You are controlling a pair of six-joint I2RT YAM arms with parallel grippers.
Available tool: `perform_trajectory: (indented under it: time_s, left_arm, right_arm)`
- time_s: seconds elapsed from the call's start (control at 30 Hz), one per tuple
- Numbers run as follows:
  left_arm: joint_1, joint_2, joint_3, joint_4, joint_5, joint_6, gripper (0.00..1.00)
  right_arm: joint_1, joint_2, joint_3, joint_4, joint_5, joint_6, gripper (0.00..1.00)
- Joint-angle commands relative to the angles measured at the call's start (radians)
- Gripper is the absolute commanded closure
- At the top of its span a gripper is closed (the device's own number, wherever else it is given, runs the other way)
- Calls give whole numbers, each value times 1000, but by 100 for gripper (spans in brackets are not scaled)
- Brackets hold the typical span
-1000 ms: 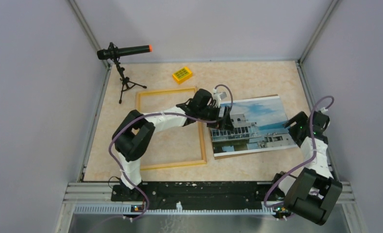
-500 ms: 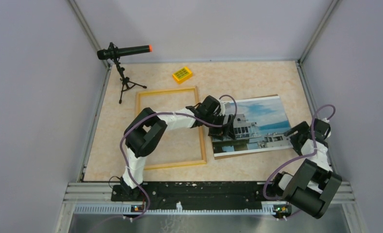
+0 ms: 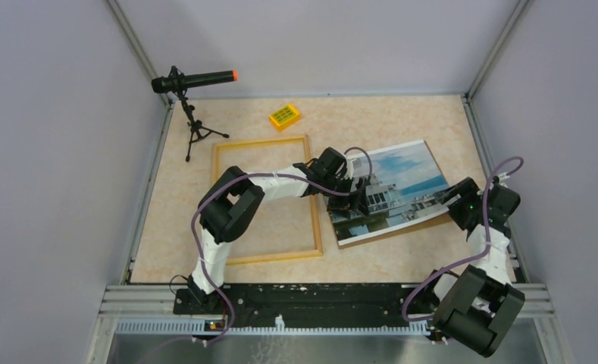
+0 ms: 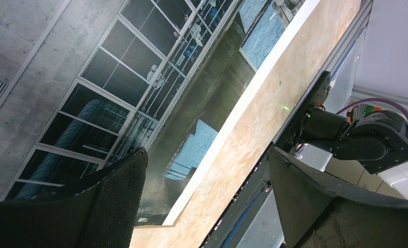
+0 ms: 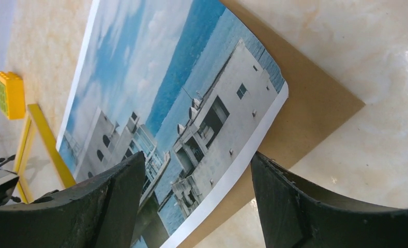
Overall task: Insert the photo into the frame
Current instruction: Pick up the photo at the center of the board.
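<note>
Top external view: the photo [image 3: 402, 178] lies face up on the right half of the table [image 3: 402, 121], skewed, its long axis running across the table. The frame [image 3: 262, 142] lies flat to its left, right rail just beside the photo's left edge. The left arm crosses over the frame, and the left gripper [image 3: 360, 201] sits over the photo's left part. The right gripper [image 3: 453, 206] is at the photo's near right corner.

Left wrist view: the fingers [image 4: 114, 201] are spread wide with nothing between them. The print fills only the upper left of the view. I cannot tell whether they touch the paper.

Right wrist view: these fingers [image 5: 305, 206] are also spread wide. The photo's corner lies between them, bowed up off a brown cardboard board [image 5: 315, 103], and is not pinched.

The print must travel left. The frame's longer side seems to run near to far, so a quarter turn looks necessary. The left arm is nearer the frame, while the right one has the loose corner.
</note>
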Motion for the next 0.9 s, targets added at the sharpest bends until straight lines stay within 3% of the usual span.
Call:
perform_trajectory:
  time_s: [0.0, 0.1, 0.27, 0.5, 0.7, 0.87]
  left_arm:
    - [-1, 42, 5, -60, -55, 35, 9]
    - [-1, 40, 10, -67, -50, 37, 9]
    - [-1, 23, 11, -68, -63, 45, 9]
    - [-1, 18, 12, -67, -62, 53, 9]
    - [-1, -1, 25, -73, -69, 75, 8]
    - [0, -59, 31, -65, -86, 111, 8]
  right_arm:
    - [-6, -8, 12, 75, -63, 16, 27]
    - [-6, 26, -5, 138, -108, 61, 27]
    - [-5, 54, -117, 425, -198, 236, 29]
    - [39, 65, -197, 591, -131, 313, 31]
    - [148, 131, -205, 686, -50, 335, 48]
    - [162, 114, -184, 671, 25, 318, 74]
